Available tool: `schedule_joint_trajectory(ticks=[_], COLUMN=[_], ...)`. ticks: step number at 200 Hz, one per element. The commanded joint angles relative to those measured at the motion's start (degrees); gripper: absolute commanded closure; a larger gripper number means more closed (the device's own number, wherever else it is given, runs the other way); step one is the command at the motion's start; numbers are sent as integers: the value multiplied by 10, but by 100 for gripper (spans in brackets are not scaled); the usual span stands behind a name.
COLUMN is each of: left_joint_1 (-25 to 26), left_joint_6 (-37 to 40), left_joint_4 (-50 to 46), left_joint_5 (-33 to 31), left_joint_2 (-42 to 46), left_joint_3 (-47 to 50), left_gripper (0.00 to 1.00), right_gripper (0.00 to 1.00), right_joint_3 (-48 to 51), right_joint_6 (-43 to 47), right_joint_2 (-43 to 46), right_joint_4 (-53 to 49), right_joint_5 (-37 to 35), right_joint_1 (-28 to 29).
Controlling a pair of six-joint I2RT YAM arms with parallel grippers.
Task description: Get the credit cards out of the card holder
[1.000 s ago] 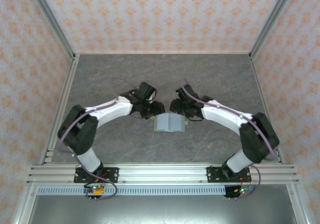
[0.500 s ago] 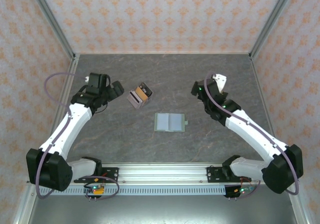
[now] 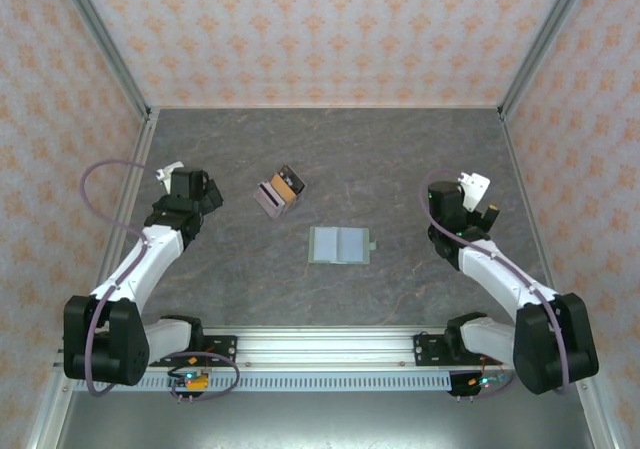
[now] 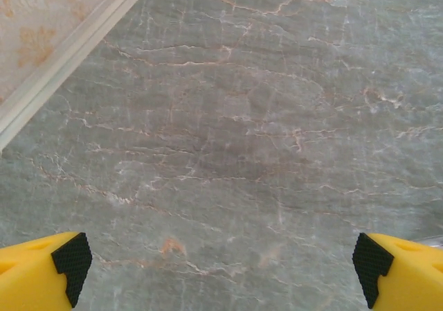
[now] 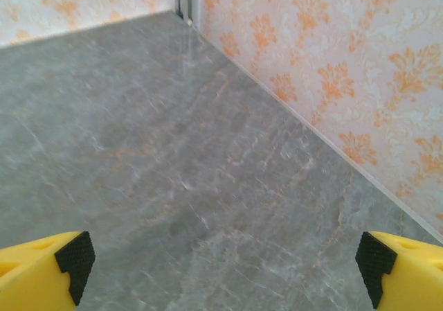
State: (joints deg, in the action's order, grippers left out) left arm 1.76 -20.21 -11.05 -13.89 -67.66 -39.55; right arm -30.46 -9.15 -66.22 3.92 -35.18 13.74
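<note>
Two arms flank the card holder [image 3: 339,245] overhead: flat at mid-table, well apart from left gripper [image 3: 186,183] and right gripper [image 3: 462,195]; I can't make out its cards. Left wrist: fingers [image 4: 43,269] cropped, spread wide over table [image 4: 228,124]. Right wrist: likewise.

A grey stone-patterned tabletop with pale and rusty veins [image 3: 400,159] fills the floor of the cell. A small bundle of brown, black and beige pieces [image 3: 279,191] lies on it left of the middle, turned at a slant, with bare table all round it. Cream wallpapered walls with an orange flower pattern [image 3: 320,29] close the far side and both flanks. Slanted silver aluminium posts [image 3: 100,39] stand at the corners, and a ribbed aluminium rail [image 3: 320,347] runs along the near edge
</note>
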Motion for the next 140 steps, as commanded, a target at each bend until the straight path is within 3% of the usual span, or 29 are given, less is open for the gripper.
schedule_joint_trajectory(ticks=[1,28,75,99,140], left_joint_1=[-5,-4,-5,-6,-5], left_joint_6=[70,119,189,192,192], left_joint_4=[151,287,440,493,543], left_joint_5=[-47,-16,44,87,92], left_joint_2=[27,30,-25,-73,-147], left_joint_3=[59,127,172,176,169], left_gripper=[0,0,0,1,1], right_gripper=[0,0,0,0,0], right_joint_3=[22,50,73,79,95], right_joint_6=[74,102,138,136,134], right_joint_2=[-33,-73,-133,-150,-177], right_joint_4=[145,237,365,394,440], right_joint_5=[33,83,147,184,220], right_joint_1=[-23,-38,-49,-60,-72])
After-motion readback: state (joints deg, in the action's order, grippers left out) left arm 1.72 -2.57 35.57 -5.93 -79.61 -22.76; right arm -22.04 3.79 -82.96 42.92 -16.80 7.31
